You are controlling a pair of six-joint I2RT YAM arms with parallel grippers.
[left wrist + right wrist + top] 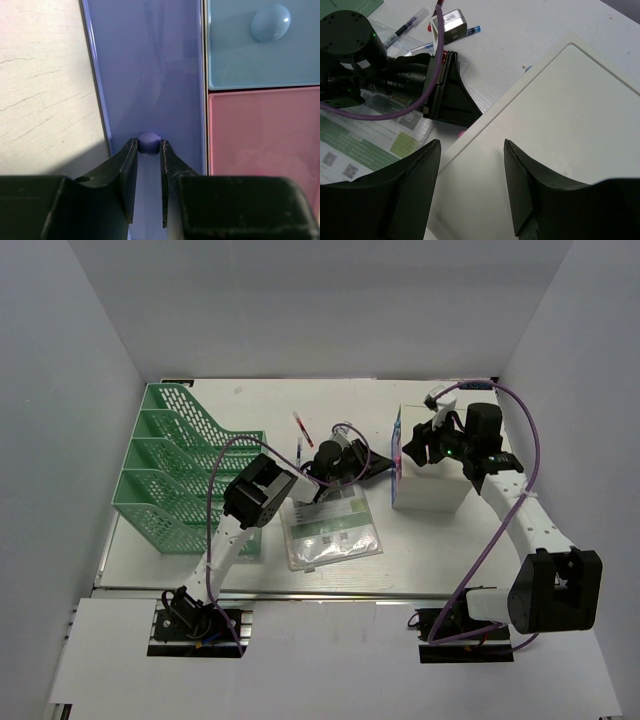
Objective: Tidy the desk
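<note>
Left end effector (148, 148) pinches the purple drawer knob (148, 140); pull straight out (no twisting), letting the open right end effector (472, 165) brace the box (570, 125).

The white tabletop (410, 550) has an aluminium rail (300, 592) along its near edge. A white drawer box (440, 485) stands on it, directly under the spread right end effector (472, 150) and right in front of the left end effector (148, 146), which pinches its purple knob (149, 140). Well to the left of the left end effector stands a green mesh file rack (170, 470). A clear sleeve (330, 530) holding a printed sheet lies flat just behind that end effector, toward the near edge. On its far side lie a red-tipped pen (302, 428) and a second pen (300, 452), close together.
</note>
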